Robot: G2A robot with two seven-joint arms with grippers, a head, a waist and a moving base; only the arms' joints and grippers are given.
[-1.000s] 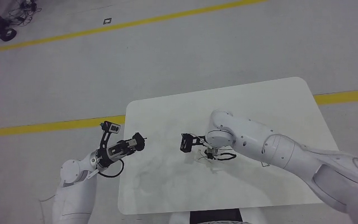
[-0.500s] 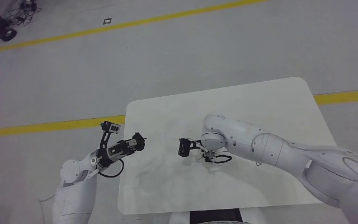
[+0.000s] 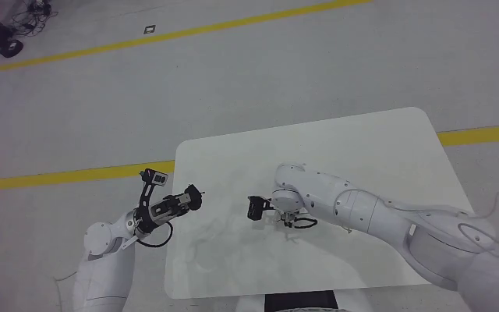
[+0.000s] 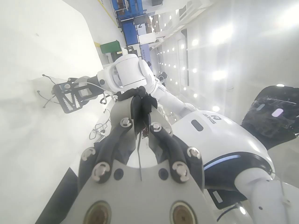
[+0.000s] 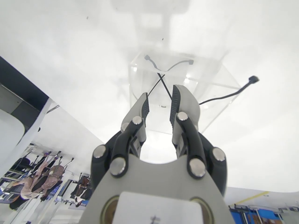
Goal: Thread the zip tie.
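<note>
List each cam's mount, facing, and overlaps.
Top view: overhead, looking down at the table; left hand and right hand show.
Left wrist view: behind the left hand, shut on a zip tie, facing the right arm across the table.
Right wrist view: behind the open right hand, facing down at a clear box with crossed zip ties.
Shared: both wrist views show the right hand and crossed zip ties.

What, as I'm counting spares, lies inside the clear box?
Two black zip ties cross inside the clear box. The open right gripper covers their lower ends.
</note>
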